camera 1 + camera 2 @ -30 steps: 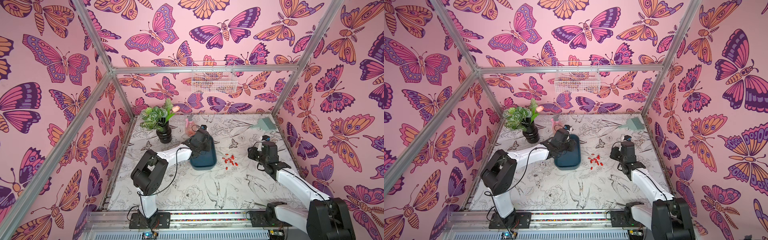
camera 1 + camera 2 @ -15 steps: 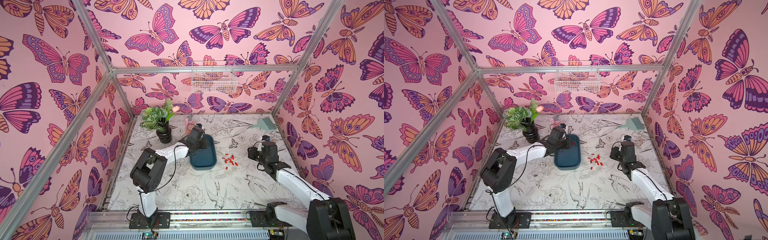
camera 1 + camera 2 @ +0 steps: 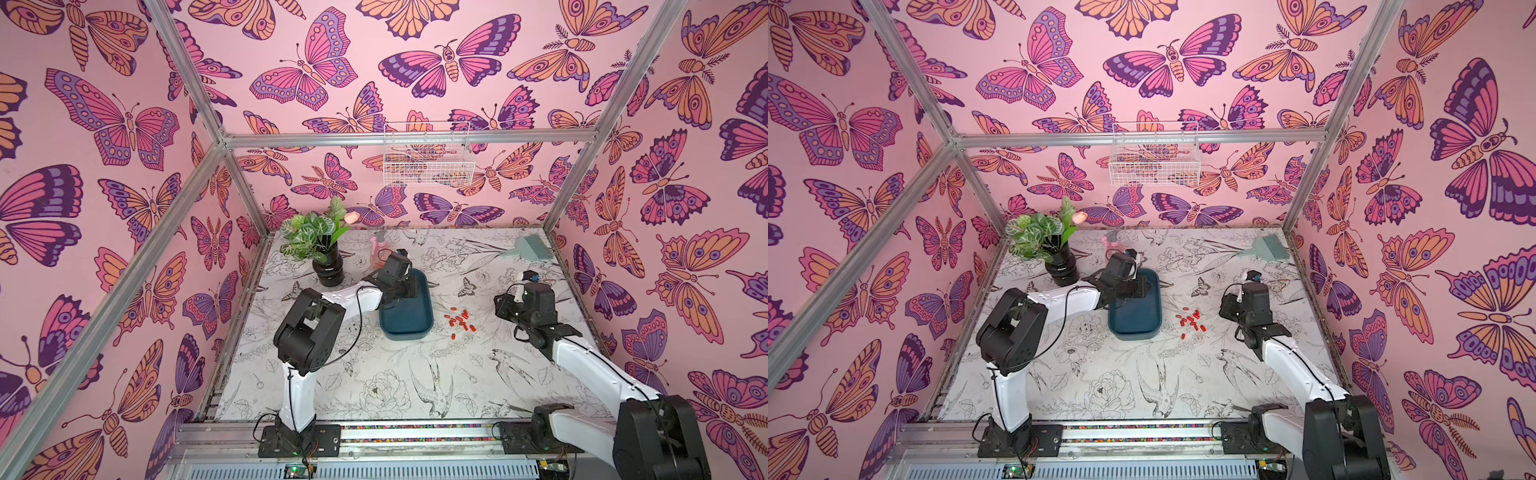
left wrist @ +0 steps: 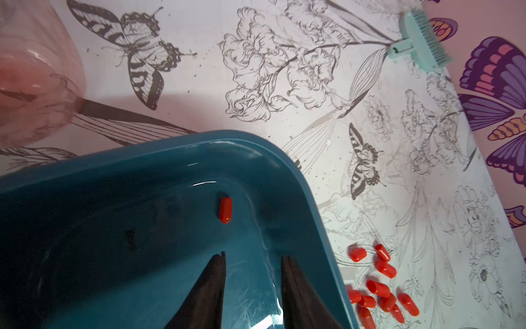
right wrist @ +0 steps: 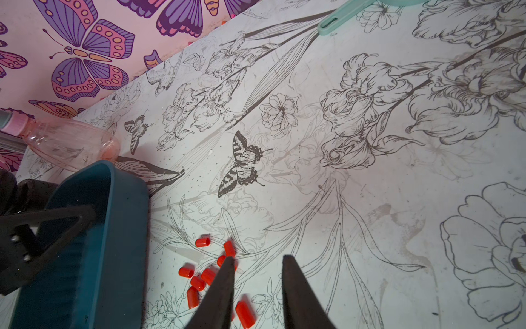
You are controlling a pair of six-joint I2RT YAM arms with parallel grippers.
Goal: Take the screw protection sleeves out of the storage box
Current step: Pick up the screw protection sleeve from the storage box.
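Screw protection sleeves (image 3: 459,321) are heaped on the tabletop (image 3: 374,374) beside the storage box (image 3: 409,322); one sleeve (image 4: 225,210) is left inside. Left gripper (image 4: 254,254) and right gripper (image 5: 257,257) jaws are held narrowly apart, empty.

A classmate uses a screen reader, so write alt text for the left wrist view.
One red sleeve lies alone inside the teal box, just ahead of the open, empty left gripper. About ten more sleeves lie on the table beside the box.
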